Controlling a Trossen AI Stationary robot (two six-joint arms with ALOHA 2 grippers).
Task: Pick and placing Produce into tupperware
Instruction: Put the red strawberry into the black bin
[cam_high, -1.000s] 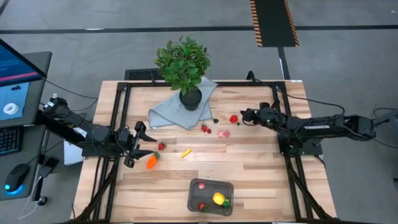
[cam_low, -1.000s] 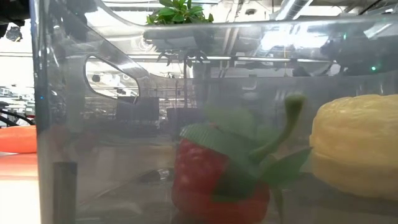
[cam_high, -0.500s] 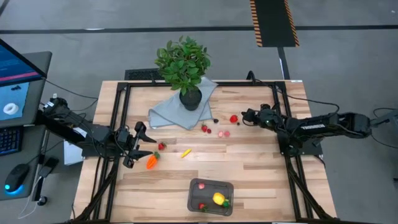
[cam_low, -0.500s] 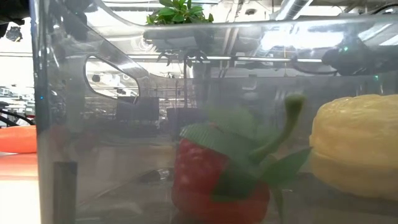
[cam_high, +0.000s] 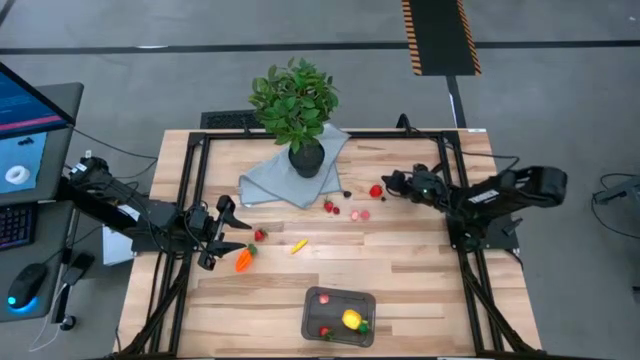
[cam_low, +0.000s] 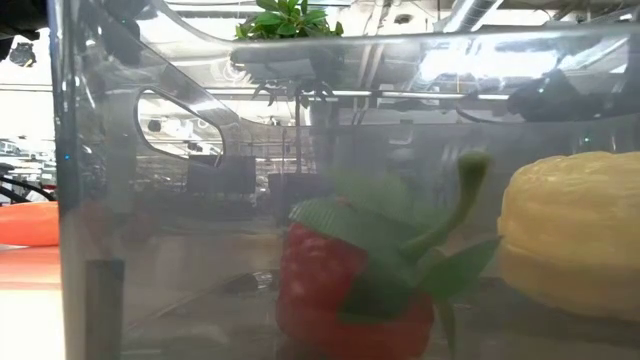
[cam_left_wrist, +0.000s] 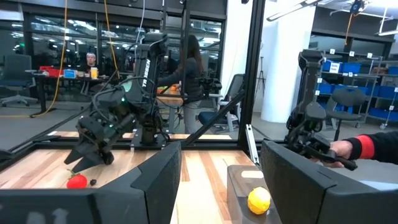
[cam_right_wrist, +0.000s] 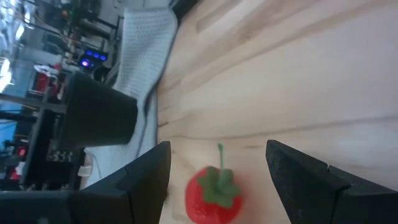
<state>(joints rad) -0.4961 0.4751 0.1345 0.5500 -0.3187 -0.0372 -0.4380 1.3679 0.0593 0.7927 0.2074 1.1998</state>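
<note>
from above, you have the tupperware (cam_high: 339, 317) sitting at the near edge of the desk (cam_high: 400, 260), with a yellow lemon (cam_high: 351, 319) and a red strawberry (cam_high: 324, 330) already inside. your left end effector (cam_high: 232, 234) is held high at the left side, fingers spread and empty, with the orange carrot (cam_high: 243, 260) just beside it and a small red piece (cam_high: 260, 235) close by. your right end effector (cam_high: 387, 185) is at the far right side, fingers apart around nothing, just beside a loose strawberry (cam_high: 375, 190); more small berries (cam_high: 345, 209) lie near the blue-grey cloth (cam_high: 285, 180) under the potted plant (cam_high: 293, 105), and a thin yellow piece (cam_high: 298, 245) lies mid-desk. at desk height you look straight through the tub wall (cam_low: 150, 200) at the strawberry (cam_low: 345, 285) and lemon (cam_low: 570, 235) inside. your left wrist view shows its fingers (cam_left_wrist: 158, 180) wide apart, the right arm across the desk above the loose strawberry (cam_left_wrist: 77, 181), and a person's hand (cam_left_wrist: 342, 149) at the right. your right wrist view shows open fingers (cam_right_wrist: 149, 171) framing that strawberry (cam_right_wrist: 213, 194), not touching it.
</note>
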